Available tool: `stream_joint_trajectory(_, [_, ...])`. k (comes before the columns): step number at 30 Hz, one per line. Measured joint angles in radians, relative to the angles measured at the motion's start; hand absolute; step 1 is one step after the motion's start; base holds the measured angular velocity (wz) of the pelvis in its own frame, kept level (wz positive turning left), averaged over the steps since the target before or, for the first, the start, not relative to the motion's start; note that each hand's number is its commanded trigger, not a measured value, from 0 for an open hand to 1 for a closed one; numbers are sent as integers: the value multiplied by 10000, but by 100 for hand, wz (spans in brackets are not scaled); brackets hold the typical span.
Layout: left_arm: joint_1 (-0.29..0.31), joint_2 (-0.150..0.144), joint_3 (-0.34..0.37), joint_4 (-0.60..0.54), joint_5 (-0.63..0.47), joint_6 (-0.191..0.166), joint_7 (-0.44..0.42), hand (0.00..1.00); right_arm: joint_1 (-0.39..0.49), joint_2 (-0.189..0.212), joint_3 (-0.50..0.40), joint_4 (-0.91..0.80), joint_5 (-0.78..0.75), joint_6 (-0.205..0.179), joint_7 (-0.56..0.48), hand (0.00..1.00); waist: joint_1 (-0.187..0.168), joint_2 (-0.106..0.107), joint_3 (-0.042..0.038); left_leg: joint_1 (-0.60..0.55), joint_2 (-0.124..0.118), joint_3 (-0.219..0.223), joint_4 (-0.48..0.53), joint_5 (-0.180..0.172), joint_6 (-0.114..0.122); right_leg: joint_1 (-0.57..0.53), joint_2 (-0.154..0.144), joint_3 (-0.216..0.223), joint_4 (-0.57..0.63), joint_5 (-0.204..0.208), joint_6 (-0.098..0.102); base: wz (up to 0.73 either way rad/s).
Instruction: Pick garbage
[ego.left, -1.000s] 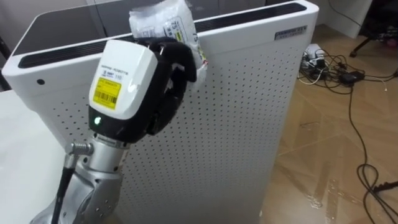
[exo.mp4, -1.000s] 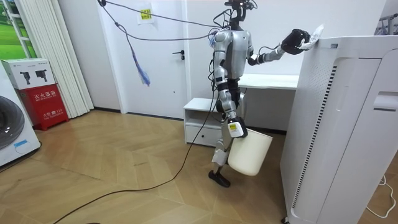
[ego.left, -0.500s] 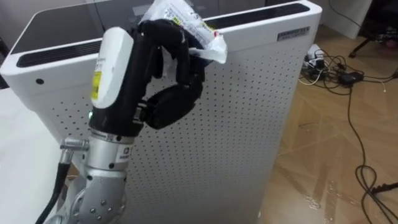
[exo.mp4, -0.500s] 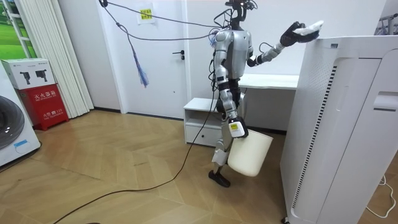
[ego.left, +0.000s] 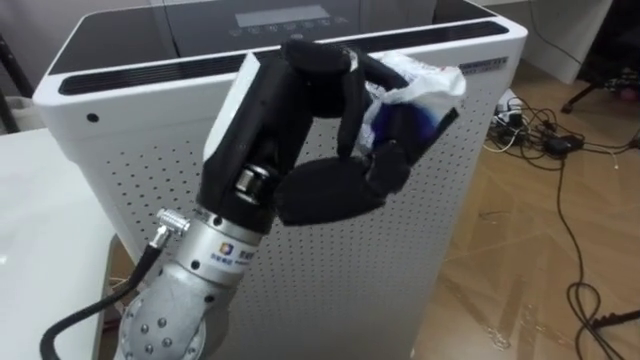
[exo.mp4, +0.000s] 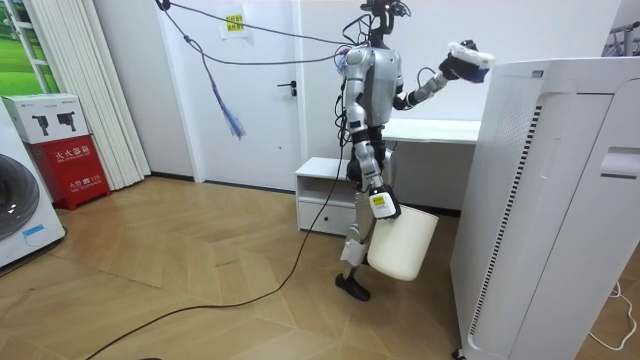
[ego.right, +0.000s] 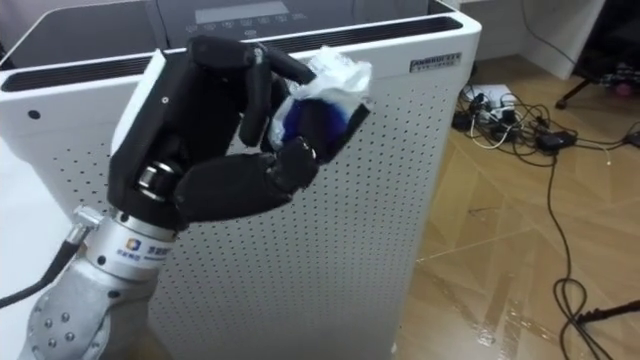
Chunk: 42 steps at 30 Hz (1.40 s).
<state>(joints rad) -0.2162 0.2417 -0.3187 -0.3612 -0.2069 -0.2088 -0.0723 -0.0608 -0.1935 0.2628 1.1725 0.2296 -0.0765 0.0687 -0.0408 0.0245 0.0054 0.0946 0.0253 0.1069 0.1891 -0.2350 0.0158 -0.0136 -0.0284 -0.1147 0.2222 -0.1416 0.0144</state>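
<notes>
A crumpled white and blue wrapper is the garbage. My left hand is shut on it, palm turned towards me, in front of the top edge of a tall white perforated appliance. In the room view I stand upright beside that appliance, left arm raised with the wrapper held just off its top corner. My right hand hangs at my side at the rim of a white bin that is off the floor.
A white table lies at my left, beside the appliance. Dark cables and a power strip sprawl over the wooden floor at the right. Behind me stand a white desk and a low white cabinet.
My left hand has lifted the wrapper off the appliance's top, turned palm towards me and drawn back a little from the appliance. The bin still hangs at my right side.
</notes>
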Motion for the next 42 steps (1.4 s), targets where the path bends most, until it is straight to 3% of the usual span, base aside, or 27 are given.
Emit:
stream_joint_trajectory(5, [284, 23, -1, 441, -282, 123, -486, 100, -77, -12, 8, -2, 16, 3, -6, 100, 155, 42, 24, -113, -6, -13, 11, 0, 0, -92, -12, 7, 39, 0, 0, 0])
stream_joint_trajectory(8, [749, 51, -7, 1124, -383, 247, -622, 100, -182, -9, 6, -5, 61, 30, -22, 100, 154, 57, 39, -452, -21, -126, 160, 0, 1, -373, -49, -71, 141, 1, -1, 9])
stream_joint_trajectory(12, [1285, 43, -169, 2544, -367, 783, -663, 100, -261, 7, 12, 15, 70, 60, -65, 100, 190, 56, 61, -942, -24, -241, 376, 1, 1, -791, -95, -264, 282, 4, -14, 9])
stream_joint_trajectory(16, [1584, 76, -439, 3681, -113, 983, -702, 100, -464, 15, 209, 38, 73, 73, -22, 100, 182, 10, 98, -1455, -36, -237, 509, 16, 5, -1287, -128, -268, 414, 19, -52, 0])
stream_joint_trajectory(24, [1935, -202, -1063, 6246, 1425, 909, -684, 100, -571, 23, 328, 60, 183, 12, -16, 100, 224, -56, 154, -2134, -55, -282, 724, 26, 12, -1861, -201, -453, 528, 33, -75, 4])
stream_joint_trajectory(29, [1956, -225, -1475, 7600, 1460, 837, -659, 100, -806, 27, 569, 122, 367, -53, -19, 100, 216, -57, 159, -2697, -60, -307, 909, 37, 25, -2418, -251, -518, 740, 51, -101, 2])
stream_joint_trajectory(34, [1896, -487, -1515, 9263, 1460, 713, -763, 100, -905, 113, 459, 161, 291, -129, -24, 100, 226, -88, 187, -3284, -68, -274, 1174, 37, 26, -2982, -303, -549, 936, 69, -133, -1])
stream_joint_trajectory(38, [1860, -524, -1518, 10158, 1587, 711, -760, 100, -1190, 202, 474, 160, 308, -165, -13, 100, 213, -151, 245, -3671, -63, -177, 1378, 39, 31, -3414, -332, -522, 1124, 97, -181, -7])
stream_joint_trajectory(40, [1757, -556, -1515, 10630, 1584, 689, -737, 100, -1332, 322, 485, 177, 381, -191, -20, 100, 220, -186, 329, -3952, -54, -181, 1549, 39, 31, -3646, -349, -539, 1232, 114, -208, 3])
stream_joint_trajectory(42, [1583, -726, -1518, 11108, 1586, 687, -646, 100, -1454, 387, 492, 234, 422, -199, -28, 100, 229, -199, 342, -4218, -56, -185, 1688, 41, 34, -3891, -379, -558, 1338, 127, -227, 3])
